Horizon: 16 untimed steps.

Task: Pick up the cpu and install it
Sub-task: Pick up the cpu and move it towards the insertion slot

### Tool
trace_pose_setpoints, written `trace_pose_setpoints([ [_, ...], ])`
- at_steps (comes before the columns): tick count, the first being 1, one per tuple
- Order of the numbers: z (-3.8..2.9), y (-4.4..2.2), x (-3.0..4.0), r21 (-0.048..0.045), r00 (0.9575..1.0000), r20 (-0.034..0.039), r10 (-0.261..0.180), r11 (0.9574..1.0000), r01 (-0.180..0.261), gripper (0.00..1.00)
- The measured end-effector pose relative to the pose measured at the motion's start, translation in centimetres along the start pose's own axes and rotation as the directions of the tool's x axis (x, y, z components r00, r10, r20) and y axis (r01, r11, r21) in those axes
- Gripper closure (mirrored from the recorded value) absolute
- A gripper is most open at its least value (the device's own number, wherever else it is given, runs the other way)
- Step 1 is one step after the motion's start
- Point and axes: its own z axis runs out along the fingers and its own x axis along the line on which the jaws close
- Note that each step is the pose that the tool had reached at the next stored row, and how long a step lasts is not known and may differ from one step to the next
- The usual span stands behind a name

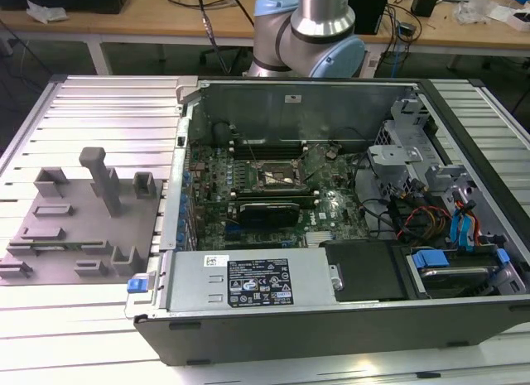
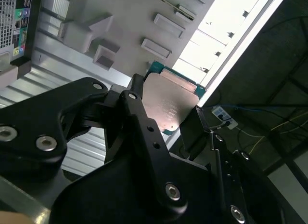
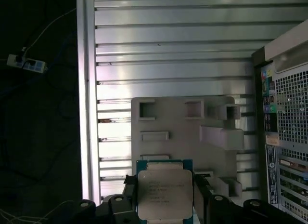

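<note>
The cpu (image 3: 165, 194), a flat square chip with a pale silver top and a green rim, sits between my black fingers (image 3: 201, 190). My gripper (image 3: 165, 197) is shut on it by two opposite edges. In the second wrist view the same cpu (image 2: 169, 102) shows tilted within the gripper (image 2: 168, 107). Both wrist views look down from well above the grey plastic tray (image 3: 183, 132) with upright blocks, so the chip hangs high over it. The dark socket (image 1: 277, 176) with its metal frame lies in the middle of the motherboard inside the open computer case (image 1: 331, 319).
The tray (image 1: 83, 228) rests on the ribbed metal table (image 1: 99, 112) at the exterior view's left, beside the case. The arm's base (image 1: 310, 33) stands behind the case. Drive cages and cables (image 1: 439, 211) fill the case's right side. The table edge (image 3: 86, 113) borders dark floor.
</note>
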Motion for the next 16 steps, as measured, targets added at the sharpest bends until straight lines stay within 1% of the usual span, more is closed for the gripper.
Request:
trace_pose_setpoints([
  [1, -0.26, 0.01, -0.01, -0.0001, 1.0, 0.0, 0.0, 1.0, 0.0, 0.45],
  [3, -1.02, 0.06, -0.03, 0.0, 1.0, 0.0002, 0.0, 1.0, 0.0, 0.45],
  [7, -2.3, 0.12, -0.07, 0.0, 1.0, 0.0003, 0.0, 1.0, 0.0, 0.45],
  [9, -3.17, 0.17, -0.1, -0.0001, 1.0, 0.0006, 0.0, 1.0, 0.0, 0.45],
  [11, -3.77, 0.21, -0.11, -0.0001, 1.0, 0.0006, 0.0, 1.0, 0.0, 0.45],
  [13, -4.12, 0.23, -0.13, -0.0001, 1.0, 0.0006, 0.0, 1.0, 0.0, 0.45],
  [14, -4.42, 0.25, -0.14, -0.0001, 1.0, 0.0006, 0.0, 1.0, 0.0, 0.45],
  [16, -4.5, 0.26, -0.14, -0.0001, 1.0, 0.0006, 0.0, 1.0, 0.0, 0.45],
])
